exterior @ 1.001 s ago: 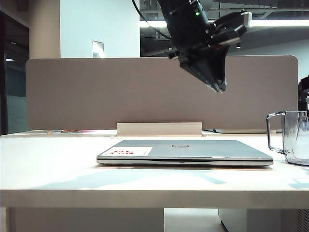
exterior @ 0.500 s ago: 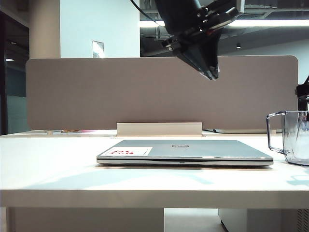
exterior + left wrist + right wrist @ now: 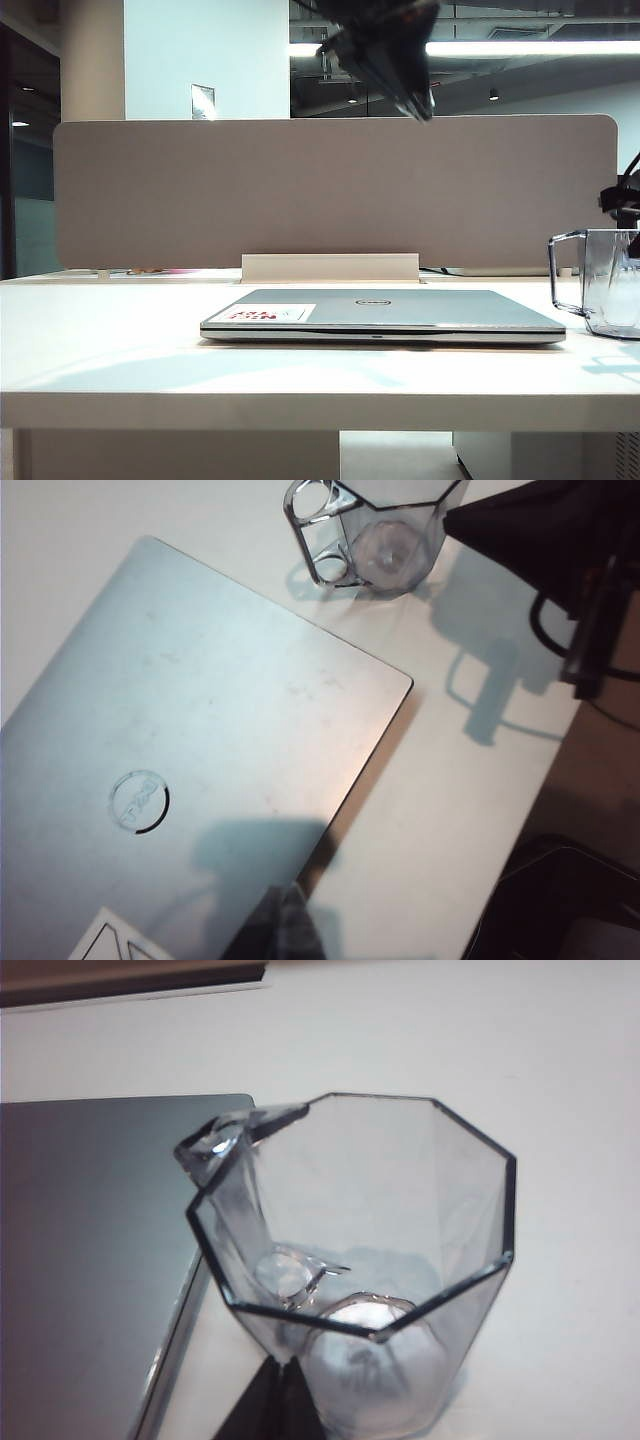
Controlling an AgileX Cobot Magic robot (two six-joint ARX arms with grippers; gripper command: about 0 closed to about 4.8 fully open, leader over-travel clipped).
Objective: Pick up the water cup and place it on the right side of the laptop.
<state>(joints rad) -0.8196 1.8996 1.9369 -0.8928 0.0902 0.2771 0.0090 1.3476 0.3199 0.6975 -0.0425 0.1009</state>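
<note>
Up at the top centre of the exterior view, the left gripper (image 3: 422,108) hangs high above the table (image 3: 110,350), its dark fingers pressed together to a point and holding nothing. The right gripper (image 3: 283,1392) is also pressed together, its tips showing as a dark wedge at the foot of the water cup (image 3: 365,1260); whether they actually touch the glass I cannot say, since the view through the faceted wall is muddled.

The water cup (image 3: 605,285) stands upright on the table at the far right edge of the exterior view, mouth up, its squared handle turned toward the laptop (image 3: 385,312) just beside it. The laptop lies closed and flat, long axis running left to right across the frame, white sticker (image 3: 262,313) at its left.
</note>
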